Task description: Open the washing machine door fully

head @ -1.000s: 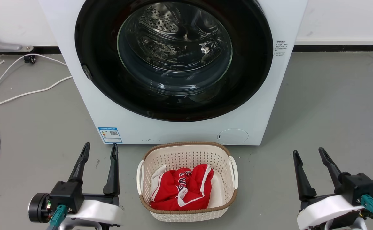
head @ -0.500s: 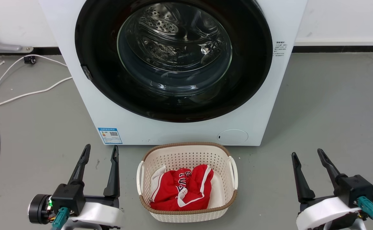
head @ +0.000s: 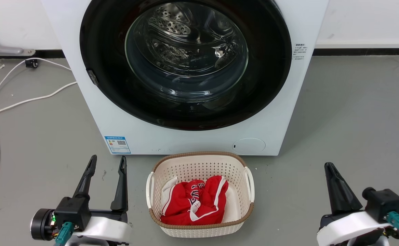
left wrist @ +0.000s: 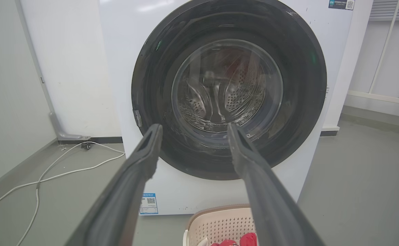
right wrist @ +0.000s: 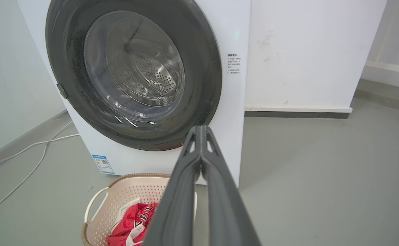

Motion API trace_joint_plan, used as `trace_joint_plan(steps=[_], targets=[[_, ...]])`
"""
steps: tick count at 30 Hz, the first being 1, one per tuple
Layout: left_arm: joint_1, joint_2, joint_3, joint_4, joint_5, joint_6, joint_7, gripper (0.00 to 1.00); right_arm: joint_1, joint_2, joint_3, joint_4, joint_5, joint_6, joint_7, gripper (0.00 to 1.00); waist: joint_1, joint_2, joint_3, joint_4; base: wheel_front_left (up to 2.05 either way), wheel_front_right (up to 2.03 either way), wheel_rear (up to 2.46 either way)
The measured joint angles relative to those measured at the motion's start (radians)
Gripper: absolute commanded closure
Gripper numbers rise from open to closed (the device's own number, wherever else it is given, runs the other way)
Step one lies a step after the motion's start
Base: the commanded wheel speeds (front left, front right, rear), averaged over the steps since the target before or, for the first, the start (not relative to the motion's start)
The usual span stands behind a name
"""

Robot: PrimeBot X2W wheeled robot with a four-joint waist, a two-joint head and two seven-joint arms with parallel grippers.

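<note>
I see the washing machine door (head: 185, 65) shut flush on the front of the washing machine (head: 192, 141). Its catch (head: 92, 77) sits on the machine's left side, so I judge my left hand (head: 107, 158), fingers spread, nearer than my right hand (head: 330, 169), fingers pressed together.

Ahead of the left gripper (head: 107, 158), bare floor (head: 49, 136) runs open to the washing machine (head: 100, 109). A white cable (head: 25, 100) lies beyond its outer side. On its inner side the laundry basket (head: 199, 167) blocks the middle, between it and the right gripper (head: 330, 166). Ahead of the right gripper, floor runs open past the machine's corner. The washing machine door (head: 271, 61) sits flush against the front.
</note>
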Motion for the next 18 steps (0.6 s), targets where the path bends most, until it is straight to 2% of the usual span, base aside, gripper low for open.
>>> trace_joint_plan(steps=[2,10,12,16,18], targets=[[0.0,-0.001,0.001,0.0,0.0,0.0,0.0,0.0,0.0,0.0,0.0,0.007,0.069,0.0,-0.006,1.0,0.0,0.0,0.0,0.001,0.0,0.0,0.0],[-0.001,-0.003,0.008,0.003,0.0,-0.003,0.0,0.0,-0.027,0.0,0.01,0.149,0.77,0.0,-0.059,1.0,0.0,0.0,0.002,0.004,0.0,0.0,0.0],[-0.001,-0.004,0.01,0.003,0.0,-0.003,0.0,0.0,-0.056,0.001,0.022,0.166,1.004,0.0,-0.067,1.0,0.0,0.0,0.003,0.004,0.0,0.0,0.0],[-0.003,-0.005,0.013,0.0,-0.005,-0.003,0.0,0.0,-0.104,0.001,0.011,0.189,1.365,0.0,-0.081,1.0,0.0,0.0,0.01,0.004,0.0,0.0,0.0],[-0.006,-0.006,0.012,-0.006,-0.008,-0.004,0.0,0.0,-0.136,0.003,-0.02,0.201,1.51,0.0,-0.085,1.0,0.0,0.0,0.016,0.005,0.0,0.0,0.0]])
